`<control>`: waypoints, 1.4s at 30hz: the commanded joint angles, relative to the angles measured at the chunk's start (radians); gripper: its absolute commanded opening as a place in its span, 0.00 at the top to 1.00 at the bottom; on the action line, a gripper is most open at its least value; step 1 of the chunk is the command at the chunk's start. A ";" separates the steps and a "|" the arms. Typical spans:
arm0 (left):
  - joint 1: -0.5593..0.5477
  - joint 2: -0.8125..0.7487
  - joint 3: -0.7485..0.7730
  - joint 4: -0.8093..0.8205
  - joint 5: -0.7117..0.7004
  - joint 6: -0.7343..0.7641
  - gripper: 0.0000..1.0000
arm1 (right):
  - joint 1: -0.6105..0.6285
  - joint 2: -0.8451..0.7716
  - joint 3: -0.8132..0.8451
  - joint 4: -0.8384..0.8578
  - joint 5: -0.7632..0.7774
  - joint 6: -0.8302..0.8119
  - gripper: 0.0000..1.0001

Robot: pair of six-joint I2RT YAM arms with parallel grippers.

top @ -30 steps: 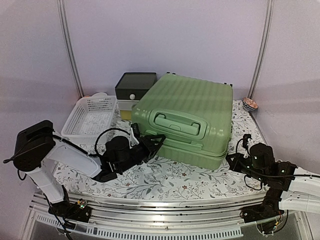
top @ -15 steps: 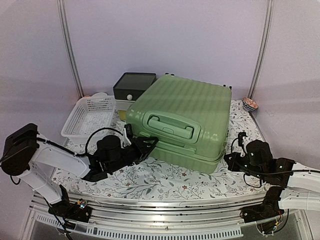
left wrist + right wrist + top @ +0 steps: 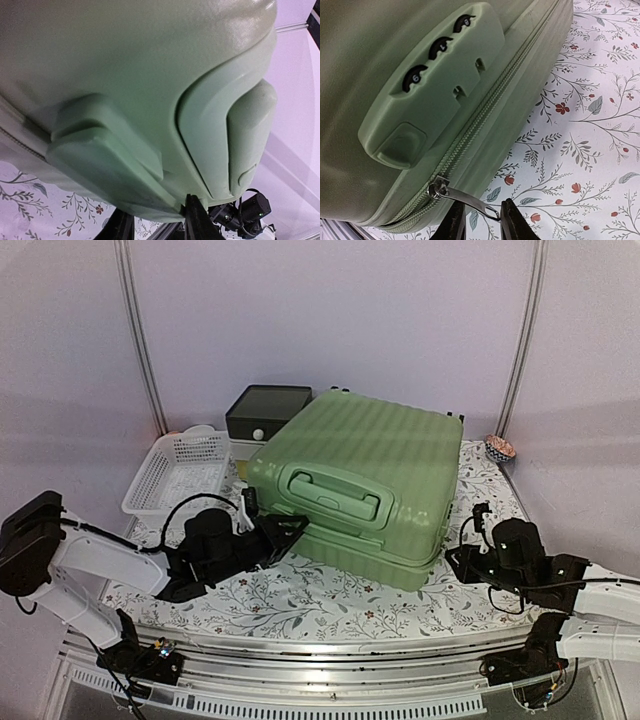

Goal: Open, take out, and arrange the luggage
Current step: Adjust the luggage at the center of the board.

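Top external view first: the luggage (image 3: pixel 370 480) sits closed on the floral tablecloth (image 3: pixel 330 605), middle to right of the table. It is turned at an angle, with its recessed handle (image 3: pixel 335 492) facing the arms. The white basket (image 3: pixel 180 475) is just to its left and the dark-lidded drawer box (image 3: pixel 265 410) sits behind that corner.

The left gripper (image 3: pixel 283 530) is at the near-left lower edge of the case. On the left wrist cam its fingers straddle the end of the raised bar below the handle, and it looks clamped on there. The right gripper (image 3: pixel 479 214) is at the near-right corner with its jaws a little apart. The metal zipper pull (image 3: pixel 470 200) lies between the fingers, not pinched as far as I can see, just below the three-dial lock (image 3: pixel 437 75).

My take on handling: it's a stiff, smooth hard shell, so it won't flex and the fingers could skate off the curved parts. It's also bulky, probably heavy for these small arms — slide or tip it rather than lift. Best holds are the thin zipper tab for opening, and the handle or seam lip for steadying. The tab is small and flat, so it needs a square pinch or it'll slip out.
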 commanded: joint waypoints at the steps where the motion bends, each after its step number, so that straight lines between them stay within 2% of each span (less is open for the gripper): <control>1: 0.045 -0.060 -0.036 -0.076 -0.092 0.215 1.00 | -0.018 -0.005 0.020 0.005 0.018 -0.041 0.73; 12: 0.073 -0.119 -0.060 -0.160 -0.066 0.231 1.00 | -0.018 -0.039 0.046 0.027 -0.003 -0.122 0.52; 15: 0.077 -0.128 -0.062 -0.175 -0.063 0.234 1.00 | -0.019 -0.043 0.059 0.024 0.007 -0.139 0.41; 19: 0.083 -0.135 -0.067 -0.173 -0.062 0.233 1.00 | -0.018 -0.047 0.077 0.023 0.004 -0.144 0.15; 23: 0.084 -0.141 -0.075 -0.173 -0.060 0.231 1.00 | -0.019 -0.054 0.094 0.015 0.005 -0.146 0.01; 30: 0.088 -0.143 -0.081 -0.179 -0.046 0.232 1.00 | -0.019 -0.060 0.076 0.030 0.027 -0.128 0.01; 35: 0.105 -0.162 -0.098 -0.195 -0.040 0.224 1.00 | -0.018 -0.084 0.043 0.095 -0.072 -0.179 0.01; 42: 0.133 -0.195 -0.115 -0.234 -0.020 0.228 1.00 | -0.019 -0.093 0.016 0.142 -0.090 -0.194 0.05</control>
